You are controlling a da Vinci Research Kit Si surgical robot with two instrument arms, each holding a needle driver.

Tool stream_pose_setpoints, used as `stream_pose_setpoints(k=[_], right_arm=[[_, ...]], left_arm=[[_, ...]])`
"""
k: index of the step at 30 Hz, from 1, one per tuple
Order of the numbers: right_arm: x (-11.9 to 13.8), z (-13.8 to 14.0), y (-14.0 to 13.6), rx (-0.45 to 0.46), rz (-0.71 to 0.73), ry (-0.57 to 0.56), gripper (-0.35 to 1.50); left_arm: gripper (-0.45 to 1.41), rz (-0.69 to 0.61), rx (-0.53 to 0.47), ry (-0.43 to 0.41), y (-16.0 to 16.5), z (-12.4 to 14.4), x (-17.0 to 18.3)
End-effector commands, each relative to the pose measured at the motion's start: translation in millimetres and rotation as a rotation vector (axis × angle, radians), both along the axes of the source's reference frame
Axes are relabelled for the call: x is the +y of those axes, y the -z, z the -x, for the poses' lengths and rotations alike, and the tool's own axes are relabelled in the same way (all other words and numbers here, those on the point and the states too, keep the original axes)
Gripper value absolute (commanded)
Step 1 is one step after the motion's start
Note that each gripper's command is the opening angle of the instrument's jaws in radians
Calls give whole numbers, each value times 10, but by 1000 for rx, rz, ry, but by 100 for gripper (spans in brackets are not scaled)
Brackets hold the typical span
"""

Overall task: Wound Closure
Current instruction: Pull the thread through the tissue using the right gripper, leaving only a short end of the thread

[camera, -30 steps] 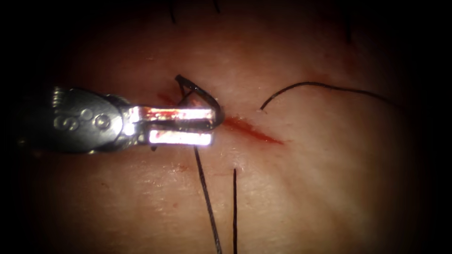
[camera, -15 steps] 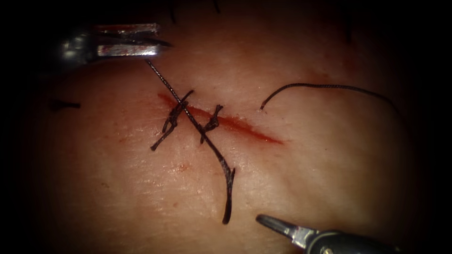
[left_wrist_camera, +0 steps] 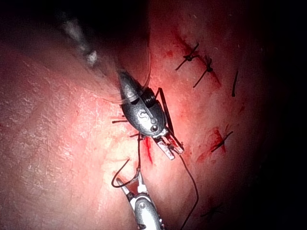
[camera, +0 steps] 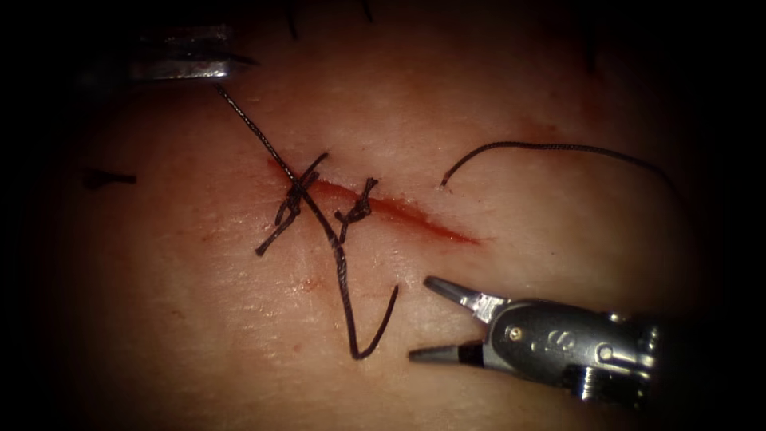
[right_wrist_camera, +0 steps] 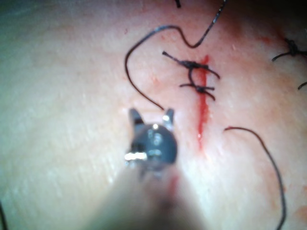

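Though empty, right hand (camera: pixel 420 319) stamped "S" (camera: pixel 558 345)

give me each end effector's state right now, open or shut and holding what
Left end effector: shut on the thread.
Right end effector: open, holding nothing, beside the thread where it enters the skin.

The cut (camera: pixel 383 209) is running as a red slanting line across the pale tissue (camera: pixel 519 263), with two dark knots lying across it. The thread (camera: pixel 339 263) is stretching from the left tool (camera: pixel 227 68) at 11 o'clock, crossing the cut, hooking upward near the right tool's (camera: pixel 419 319) spread jaws.
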State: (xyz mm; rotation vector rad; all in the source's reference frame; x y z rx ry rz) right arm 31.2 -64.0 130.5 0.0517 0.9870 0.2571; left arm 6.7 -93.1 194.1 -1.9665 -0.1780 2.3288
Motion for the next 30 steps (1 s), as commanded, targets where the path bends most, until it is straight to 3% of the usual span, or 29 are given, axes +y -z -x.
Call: stream_pose_setpoints(k=[1, 8, 10, 11, 12, 14, 18, 24, 30], right_arm=[[-2, -16, -13, -2, 18, 4, 137], [-5, -41, -29, -8, 79, 35, 128], [-6, -45, -35, -2, 101, 51, 116], [-6, -45, -37, 4, 108, 66, 100], [-7, -43, -38, 14, 120, 86, 69], [-9, -38, -38, 21, 116, 113, -35], [-19, -17, -27, 8, 103, 102, -35], [-55, 22, 14, 12, 44, 97, -35], [-90, 47, 75, 21, 8, 115, -35]], left_arm=[[-45, -1, 0, 4, -6, 5, -5], [-45, -2, -11, 2, -6, 9, -6], [-45, -1, -15, 0, -6, 11, -7], [-45, -1, -17, -1, -6, 12, -8], [-45, -1, -17, 0, -6, 12, -8], [-45, -1, -19, -1, -6, 13, -8], [-45, -1, -23, -4, -7, 14, -8], [-45, 5, -26, -2, -14, 24, -11], [-45, 12, -40, -5, -20, 41, -18]])
